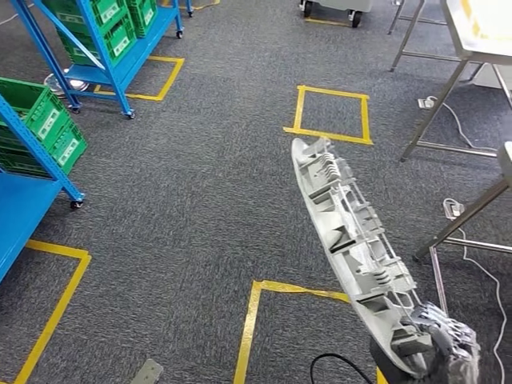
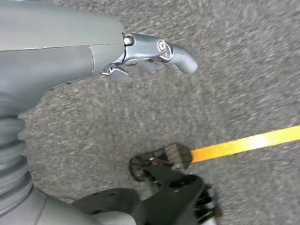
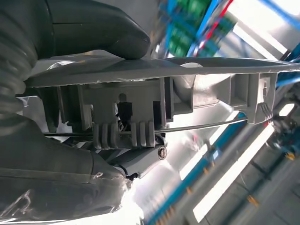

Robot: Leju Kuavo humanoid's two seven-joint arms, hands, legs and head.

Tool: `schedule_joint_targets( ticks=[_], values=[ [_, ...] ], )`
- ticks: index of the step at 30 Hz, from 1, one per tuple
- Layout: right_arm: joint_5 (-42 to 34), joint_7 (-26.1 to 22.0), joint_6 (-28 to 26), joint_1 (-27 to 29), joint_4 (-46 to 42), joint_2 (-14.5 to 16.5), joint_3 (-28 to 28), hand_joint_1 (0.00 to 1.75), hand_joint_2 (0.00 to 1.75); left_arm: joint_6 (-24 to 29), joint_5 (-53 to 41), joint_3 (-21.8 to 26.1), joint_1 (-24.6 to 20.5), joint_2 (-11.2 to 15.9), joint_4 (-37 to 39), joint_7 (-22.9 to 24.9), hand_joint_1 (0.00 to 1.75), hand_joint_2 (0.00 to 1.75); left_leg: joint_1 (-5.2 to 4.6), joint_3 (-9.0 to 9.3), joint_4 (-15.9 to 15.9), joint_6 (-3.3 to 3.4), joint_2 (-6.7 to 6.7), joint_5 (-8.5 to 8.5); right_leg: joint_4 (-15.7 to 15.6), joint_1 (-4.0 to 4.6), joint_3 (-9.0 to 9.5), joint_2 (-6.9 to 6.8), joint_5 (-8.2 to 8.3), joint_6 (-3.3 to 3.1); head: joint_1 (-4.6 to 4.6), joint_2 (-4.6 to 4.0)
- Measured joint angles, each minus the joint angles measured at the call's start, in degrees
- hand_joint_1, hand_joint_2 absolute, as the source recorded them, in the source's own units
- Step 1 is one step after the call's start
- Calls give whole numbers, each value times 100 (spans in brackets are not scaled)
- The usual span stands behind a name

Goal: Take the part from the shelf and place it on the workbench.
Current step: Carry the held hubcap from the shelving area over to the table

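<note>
Right robot hand [image 1: 444,336] gripped long grey part [image 1: 347,240] by near end, lower right of frame, far end raised over carpet toward yellow square [image 1: 329,112]; likely carried endwise for transport. Left robot hand [image 2: 155,49] held nothing, fingers loosely apart. Counter [image 1: 483,32] upper right.

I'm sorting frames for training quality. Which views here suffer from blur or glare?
Head view: sharp and evenly lit; the part and carpet read clearly. Left wrist view: motion blur smears the carpet and yellow tape, while the left hand stays fairly crisp. Right wrist view: blown-out ceiling lights behind the part, the right hand dark against them, background shelves blurred.
</note>
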Motion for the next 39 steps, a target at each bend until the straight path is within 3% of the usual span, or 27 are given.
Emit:
schedule_joint_targets(
  ticks=[2, 3, 4, 5, 7, 8, 9, 11, 13, 15, 17, 18, 19, 20, 22, 24, 26, 28, 29, 31, 32, 33, 34, 35, 36, 37, 39],
  values=[
    [632, 143, -376, 2, -36, 4, -63, 175, 175, 4, 2, 3, 13, -1, 0, -1, 0, 175, -18, 0, 0, 36, 148, -1, 718, -31, -342, -309, -340, 81, 38, 0],
    [903, 212, -546, 6, -48, 4, -88, 175, 175, 5, 3, 5, 24, 3, 0, -1, 0, 175, -25, 1, 0, 38, 232, -4, 1076, -60, -514, -366, -471, 111, 39, 0],
    [1086, 264, -671, 12, -55, 4, -109, 175, 175, 5, 4, 8, 32, 8, 0, 0, 0, 175, -29, 3, 0, 40, 312, -8, 1296, -87, -622, -392, -515, 131, 40, 0],
    [1177, 291, -743, 17, -62, 4, -130, 175, 175, 5, 5, 9, 33, 11, 0, 0, 0, 175, -31, 9, 1, 36, 387, -13, 1303, -110, -623, -407, -454, 146, 39, 0],
    [1226, 321, -796, 22, -85, 4, -169, 175, 175, 5, 11, 11, 24, 15, 0, 0, 0, 175, -29, 38, 0, 12, 520, -31, 671, -140, -289, -504, -85, 159, 41, 0],
    [1234, 329, -800, 22, -95, 4, -184, 175, 175, 5, 15, 11, 20, 18, 0, 0, 0, 175, -38, 54, 0, -11, 576, -44, 272, -125, -73, -635, 58, 163, 43, 0],
    [1240, 332, -801, 23, -103, 4, -193, 175, 175, 5, 19, 12, 17, 21, 0, 0, 0, 175, -51, 62, 5, -36, 626, -56, -46, -107, 90, -736, 157, 144, 38, 0],
    [1249, 336, -802, 28, -113, 4, -202, 175, 175, 5, 22, 13, 14, 25, 0, 0, 0, 175, -73, 63, -1, -89, 719, -59, -260, -52, 168, -815, 171, 79, 29, 0],
    [1258, 339, -803, 55, -135, 4, -211, 175, 175, 5, 21, 15, 10, 11, 0, -1, 0, 175, -52, 65, -16, -159, 794, -63, -295, -34, 134, -679, 209, -22, 28, 0],
    [1265, 339, -807, 73, -168, 4, -221, 175, 175, 5, 15, 17, 1, -5, 0, -3, 0, 175, -30, -21, 163, -202, 626, -210, -350, -36, 135, -550, 254, -109, 19, 0],
    [1271, 339, -811, 64, -184, 4, -225, 175, 175, 5, 9, 17, 7, -15, 1, -4, 0, 175, -43, -331, 773, -188, 337, -530, -374, -41, 130, -423, 283, -164, -18, 0],
    [1275, 339, -811, 60, -184, 4, -226, 175, 175, 5, 7, 19, 20, -15, 2, -4, 0, 175, -59, -536, 1150, -176, 256, -673, -374, -37, 123, -348, 289, -181, -34, 0],
    [1282, 341, -811, 60, -183, 4, -226, 175, 175, 5, 9, 20, 35, -14, 2, -4, 0, 175, -71, -702, 1429, -164, 216, -733, -373, -33, 121, -267, 291, -192, -43, 0],
    [1302, 349, -814, 63, -182, 4, -227, 175, 175, 7, 12, 22, 45, -10, 2, -4, 0, 175, -83, -796, 1550, -151, 192, -689, -372, -29, 123, -184, 291, -197, -42, 0],
    [1476, 410, -835, 69, -182, 4, -229, 175, 175, 13, 9, 27, 43, -4, 2, -4, 0, 175, -96, -710, 1220, -119, 142, -320, -368, -29, 135, -20, 290, -196, -43, 0],
    [1907, 500, -882, 77, -184, 6, -247, 175, 175, 17, -9, 32, 32, 5, 2, -4, 0, 175, -70, -434, 525, -84, -117, 85, -335, -32, 116, 124, 279, -176, -41, 0],
    [2456, 558, -930, 92, -199, 14, -303, 175, 175, 17, -32, 39, 32, 10, 2, 1, 0, 175, -49, -274, 107, -75, -333, 190, -282, -47, 40, 252, 275, -132, -37, 0],
    [2892, 611, -952, 130, -234, 37, -372, 175, 175, 14, -50, 44, 35, 6, 2, 7, 0, 175, -52, -246, 21, -51, -259, 155, -276, -72, -32, 359, 289, -75, -37, 0],
    [3054, 646, -953, 155, -255, 53, -405, 175, 175, 10, -56, 45, 32, 5, 2, 7, 0, 175, -50, -230, -5, -27, -197, 160, -252, -66, -61, 290, 271, -43, -31, 0],
    [3338, 723, -954, 182, -287, 75, -475, 175, 175, 2, -64, 46, 23, 6, 2, 6, 0, 175, -37, -187, -49, 22, -52, 162, 64, -50, -230, -26, 94, 28, -8, 0],
    [3468, 758, -955, 186, -297, 85, -505, 175, 175, 0, -67, 46, 25, 9, 2, 6, 0, 175, -43, -166, -55, 35, 21, 150, 389, -48, -385, -214, -60, 64, 2, 0],
    [3595, 797, -955, 186, -305, 95, -530, 175, 175, -2, -72, 47, 32, 13, 2, 6, 0, 175, -46, -146, -56, 46, 106, 130, 778, -67, -584, -315, -216, 95, 5, 0],
    [3720, 836, -955, 194, -316, 105, -556, 175, 175, -3, -77, 48, 38, 19, 2, 7, 0, 175, -48, -123, -56, 47, 192, 108, 1111, -90, -763, -367, -317, 120, 4, 0],
    [3833, 878, -955, 208, -332, 117, -584, 175, 175, -6, -84, 49, 41, 25, 2, 8, 0, 175, -46, -94, -56, 42, 276, 80, 1287, -117, -867, -394, -319, 140, 4, 0],
    [3932, 920, -955, 226, -349, 128, -614, 175, 175, -11, -98, 50, 39, 30, 2, 8, 0, 175, -42, -61, -55, 30, 351, 49, 1250, -143, -867, -415, -216, 160, 4, 0],
    [4015, 956, -955, 248, -367, 138, -646, 175, 175, -18, -113, 50, 35, 33, 2, 9, 0, 175, -35, -19, -55, 11, 416, 16, 981, -166, -747, -457, -23, 176, 5, 0],
    [4144, 1029, -955, 279, -399, 156, -698, 175, 175, -31, -136, 50, 30, 42, 2, 9, 0, 175, -43, 66, -50, -55, 522, -62, 229, -162, -372, -678, 335, 204, 9, 0]
  ],
)
